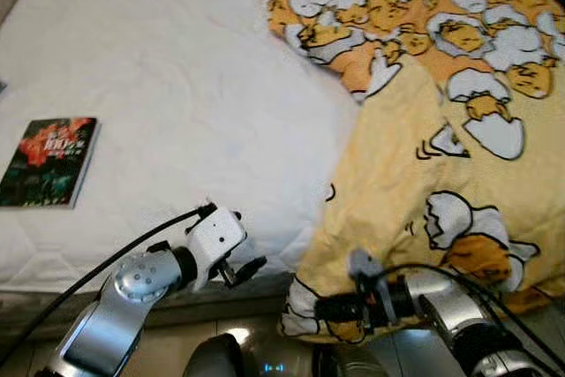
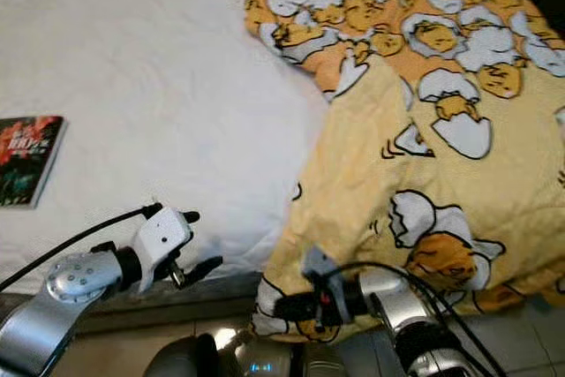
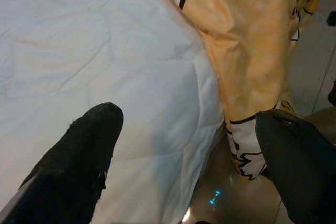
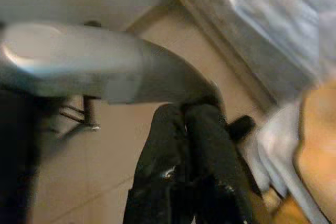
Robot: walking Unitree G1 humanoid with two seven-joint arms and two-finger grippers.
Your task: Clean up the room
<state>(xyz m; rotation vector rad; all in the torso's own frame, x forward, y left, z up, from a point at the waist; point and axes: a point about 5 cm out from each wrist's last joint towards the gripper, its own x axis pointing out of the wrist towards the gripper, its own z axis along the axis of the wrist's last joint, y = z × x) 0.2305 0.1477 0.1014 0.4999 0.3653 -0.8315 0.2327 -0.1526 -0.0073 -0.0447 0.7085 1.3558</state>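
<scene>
A yellow blanket (image 1: 415,156) printed with egg cartoons covers the right side of the bed and hangs over its front edge. A dark book (image 1: 48,162) lies on the white mattress (image 1: 177,77) at the left. My left gripper (image 1: 247,240) hovers open at the bed's front edge, just left of the hanging blanket (image 3: 252,51); its fingers (image 3: 79,156) hold nothing. My right gripper (image 1: 321,308) lies low against the blanket's bottom hem, pointing left. Its fingers (image 4: 191,145) are pressed together, and I see no cloth between them.
The bed's grey base (image 1: 221,293) runs along the front, with beige floor tiles (image 2: 106,350) below it. The blanket's hem (image 3: 247,150) hangs above the floor near my body.
</scene>
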